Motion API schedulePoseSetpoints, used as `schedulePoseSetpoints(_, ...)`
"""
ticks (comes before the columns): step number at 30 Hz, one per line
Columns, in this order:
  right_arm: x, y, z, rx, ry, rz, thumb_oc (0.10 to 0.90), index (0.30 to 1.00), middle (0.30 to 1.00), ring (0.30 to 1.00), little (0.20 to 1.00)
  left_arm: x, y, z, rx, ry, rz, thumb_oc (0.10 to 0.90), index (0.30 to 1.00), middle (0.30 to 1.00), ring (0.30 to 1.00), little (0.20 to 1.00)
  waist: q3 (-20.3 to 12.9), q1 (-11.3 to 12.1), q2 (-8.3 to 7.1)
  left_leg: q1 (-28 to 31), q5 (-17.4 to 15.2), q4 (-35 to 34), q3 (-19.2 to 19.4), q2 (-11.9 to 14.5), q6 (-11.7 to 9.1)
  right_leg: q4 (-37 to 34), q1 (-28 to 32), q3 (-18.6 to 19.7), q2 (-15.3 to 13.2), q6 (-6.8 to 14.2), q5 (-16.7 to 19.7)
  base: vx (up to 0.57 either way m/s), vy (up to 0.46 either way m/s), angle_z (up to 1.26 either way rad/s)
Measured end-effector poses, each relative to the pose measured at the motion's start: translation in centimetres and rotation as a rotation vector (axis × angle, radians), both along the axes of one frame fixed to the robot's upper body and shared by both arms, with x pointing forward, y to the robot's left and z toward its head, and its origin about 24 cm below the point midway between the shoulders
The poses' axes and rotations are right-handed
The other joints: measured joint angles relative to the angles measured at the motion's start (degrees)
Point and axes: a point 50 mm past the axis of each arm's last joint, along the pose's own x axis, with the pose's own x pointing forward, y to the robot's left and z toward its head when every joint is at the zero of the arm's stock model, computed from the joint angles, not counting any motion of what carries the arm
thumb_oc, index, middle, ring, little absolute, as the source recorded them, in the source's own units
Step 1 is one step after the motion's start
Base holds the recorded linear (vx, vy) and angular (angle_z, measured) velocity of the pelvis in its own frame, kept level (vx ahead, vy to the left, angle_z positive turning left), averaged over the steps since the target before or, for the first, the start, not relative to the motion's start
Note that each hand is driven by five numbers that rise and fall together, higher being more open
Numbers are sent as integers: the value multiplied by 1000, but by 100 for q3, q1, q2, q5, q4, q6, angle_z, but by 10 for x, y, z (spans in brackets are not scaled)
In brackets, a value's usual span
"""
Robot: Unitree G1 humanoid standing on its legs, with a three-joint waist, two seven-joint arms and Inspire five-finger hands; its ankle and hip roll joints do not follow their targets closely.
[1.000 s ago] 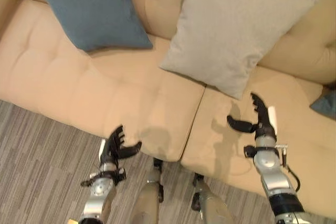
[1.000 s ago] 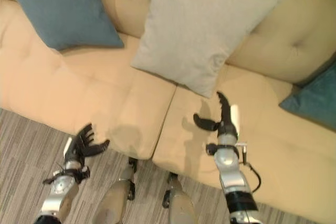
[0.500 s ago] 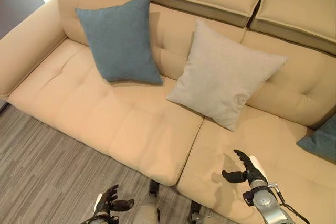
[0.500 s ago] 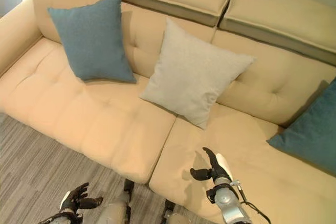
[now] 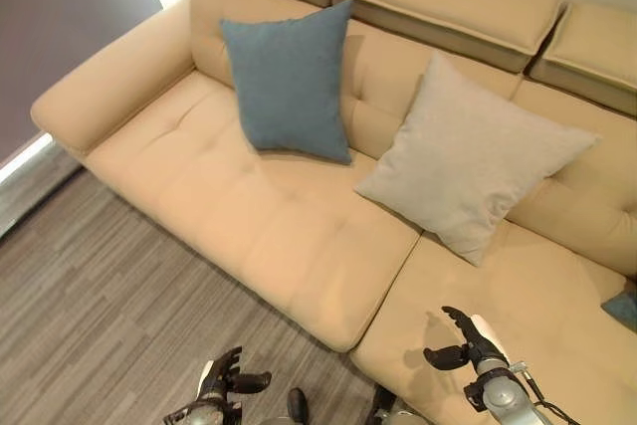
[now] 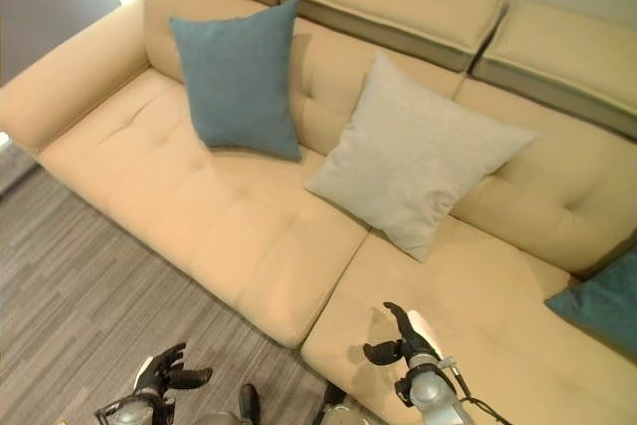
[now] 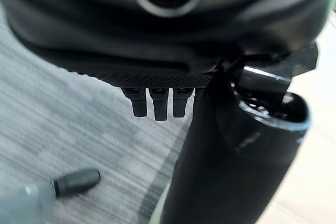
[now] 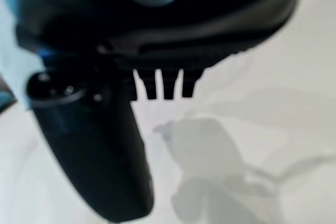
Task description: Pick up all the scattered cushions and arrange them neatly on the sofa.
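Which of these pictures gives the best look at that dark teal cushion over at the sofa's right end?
The right eye view: the teal cushion shows a large corner against the sofa backrest. The left eye view catches just a sliver at its edge. The right wrist view has a blue patch, too blurred to identify.

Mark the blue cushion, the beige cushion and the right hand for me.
blue cushion (image 5: 289, 82): left eye view, middle of its face.
beige cushion (image 5: 468, 156): left eye view, middle of its face.
right hand (image 6: 406, 338): right eye view, on the palm.
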Motion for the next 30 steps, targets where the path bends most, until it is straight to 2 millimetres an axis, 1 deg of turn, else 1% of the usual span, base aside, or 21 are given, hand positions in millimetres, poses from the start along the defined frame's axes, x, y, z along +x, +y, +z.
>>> schedulePoseSetpoints(1,5,5,1,6,-7,15,800,900,900,900,900,-2,3,-1,6,9,2,800,900,900,900,900,3,-4,-56,-56,10,19,-68,-37,24,82,-52,22,-55,49,4,-244,38,32)
schedulePoseSetpoints(3,11,9,2,-5,-10,39,800,900,900,900,900,-3,6,-2,20,30,1,800,900,900,900,900,24,-9,-69,-135,52,47,-218,-96,88,291,-101,511,-111,173,-85,-161,12,44)
schedulePoseSetpoints(4,11,8,1,-12,-6,39,800,900,900,900,900,-2,6,-3,20,37,2,800,900,900,900,900,49,-20,-24,-181,56,67,-380,-103,127,491,-146,907,-101,208,-163,-74,-30,91)
schedulePoseSetpoints(5,7,7,-2,-20,16,38,800,900,900,900,900,2,7,-2,33,41,9,800,900,900,900,900,108,-54,50,-125,111,28,-704,-84,200,875,-271,1765,-26,497,-490,-98,-46,96)
schedulePoseSetpoints(6,6,12,-5,-6,24,42,800,900,900,900,900,-2,13,-3,49,51,20,800,900,900,900,900,122,93,-30,-135,179,-17,-824,-120,224,818,-281,2110,57,565,-605,-97,-46,107)
schedulePoseSetpoints(7,0,12,-9,-2,41,34,800,900,900,900,900,0,19,-1,61,50,34,800,900,900,900,900,115,32,-91,-176,211,17,-978,-172,181,702,-228,2439,158,401,-671,-71,-66,81)
schedulePoseSetpoints(8,2,12,-10,-4,49,30,800,900,900,900,900,-2,18,-3,58,61,45,800,900,900,900,900,122,50,-62,-194,264,9,-1135,-181,157,635,-122,2419,177,309,-701,-54,-80,98)
schedulePoseSetpoints(10,-7,8,-17,-11,98,4,800,900,900,900,900,-8,18,-6,52,84,66,800,900,900,900,900,128,112,90,-295,358,0,-1541,-104,75,567,117,2396,363,253,-725,-70,-138,107)
schedulePoseSetpoints(11,-15,7,-23,-9,136,-7,800,900,900,900,900,-10,19,-6,59,90,72,800,900,900,900,900,101,147,86,-294,433,-23,-1785,-73,23,569,196,2522,451,209,-823,-59,-175,93)
schedulePoseSetpoints(13,-15,9,-24,-2,135,-7,800,900,900,900,900,-16,22,-7,60,101,85,800,900,900,900,900,93,296,82,-406,467,-22,-1906,12,-38,535,150,2498,589,172,-856,-91,-210,53)
schedulePoseSetpoints(15,2,12,-15,3,86,2,800,900,900,900,900,-37,21,-15,56,164,94,800,900,900,900,900,63,373,122,-641,640,9,-2158,177,-236,442,122,2313,847,65,-826,-183,-313,53)
schedulePoseSetpoints(17,-2,7,-16,1,96,-15,800,900,900,900,900,-27,17,-12,38,133,98,800,900,900,900,900,4,269,84,-1041,866,123,-2408,168,-485,263,94,2288,1043,-160,-884,-163,-180,129)
schedulePoseSetpoints(19,-1,7,-16,3,94,-13,800,900,900,900,900,-24,14,-12,23,117,104,800,900,900,900,900,-7,421,110,-1176,980,38,-2567,314,-608,419,10,2109,1302,-290,-927,-163,-110,97)
schedulePoseSetpoints(20,1,9,-15,4,92,-1,800,900,900,900,900,-19,13,-10,14,99,112,800,900,900,900,900,-2,460,44,-1328,1081,55,-2566,348,-768,563,-151,1989,1297,-496,-1049,-84,-58,82)
schedulePoseSetpoints(21,4,10,-14,2,84,4,800,900,900,900,900,-24,11,-12,6,115,118,800,900,900,900,900,-9,498,104,-1416,922,-17,-2288,475,-647,711,-192,1807,1392,-644,-1035,-87,-58,75)
schedulePoseSetpoints(22,6,11,-13,4,79,6,800,900,900,900,900,-23,12,-12,8,114,123,800,900,900,900,900,21,498,75,-1475,770,19,-2009,548,-440,751,-214,1726,1376,-717,-1073,2,-42,82)
schedulePoseSetpoints(23,9,14,-12,11,71,12,800,900,900,900,900,-23,19,-11,16,116,151,800,900,900,900,900,96,518,-169,-1497,372,125,-1293,509,-226,696,-148,1494,1098,-804,-1021,9,-37,78)
schedulePoseSetpoints(24,8,14,-12,14,73,8,800,900,900,900,900,-26,22,-11,23,123,159,800,900,900,900,900,114,511,-240,-1465,337,129,-1000,475,-177,624,-78,1371,977,-760,-963,12,-38,103)
schedulePoseSetpoints(26,-3,8,-17,17,100,-20,800,900,900,900,900,-34,29,-13,37,155,186,800,900,900,900,900,134,286,-308,-1327,315,303,-2,431,-163,134,358,863,782,-662,-787,58,-23,128)
schedulePoseSetpoints(28,-14,4,-22,18,125,-42,800,900,900,900,900,-40,31,-14,40,167,194,800,900,900,900,900,60,230,-215,-1181,312,404,325,531,-160,-155,530,444,780,-576,-713,108,-1,114)
schedulePoseSetpoints(30,-18,4,-24,19,138,-45,800,900,900,900,900,-42,30,-15,35,183,192,800,900,900,900,900,19,163,-113,-1027,359,252,507,527,-122,-167,585,236,799,-481,-716,91,70,78)
